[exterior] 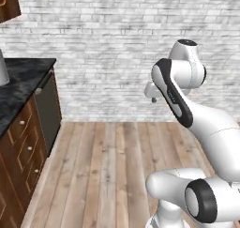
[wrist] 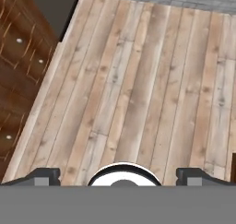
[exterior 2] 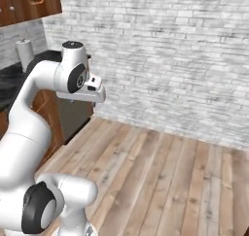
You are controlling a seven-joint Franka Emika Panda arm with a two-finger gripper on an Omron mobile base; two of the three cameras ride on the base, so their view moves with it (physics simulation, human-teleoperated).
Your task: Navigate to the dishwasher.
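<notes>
The dishwasher (exterior: pixel 48 110) stands at the far end of the counter run on the left of the left base view, its flat dark grey front facing the open floor. A bar handle (exterior: pixel 43 83) runs along its top edge, just under the black counter (exterior: pixel 21 84). In the right base view the dishwasher (exterior 2: pixel 74 116) shows behind the arm, partly hidden by the hand. In the hand view its dark front (wrist: pixel 54 5) sits in the top left corner.

Nearer the base, beside the dishwasher, come brown wooden drawers (exterior: pixel 26 147) with round silver knobs. A grey cylinder (exterior: pixel 3 70) stands on the counter at the left edge of the left base view. A wooden wall cabinet (exterior 2: pixel 29 4) hangs above, in the upper left of the right base view.

A plank floor (exterior: pixel 112 171) spreads from the cabinets to a white brick wall (exterior: pixel 117 49) at the back.

The arm is folded high over the floor, with the hand pointing down. The gripper (wrist: pixel 118 174) hangs above bare planks; its two fingertips (wrist: pixel 44 174) stand wide apart with nothing between them, so the claw is released.
</notes>
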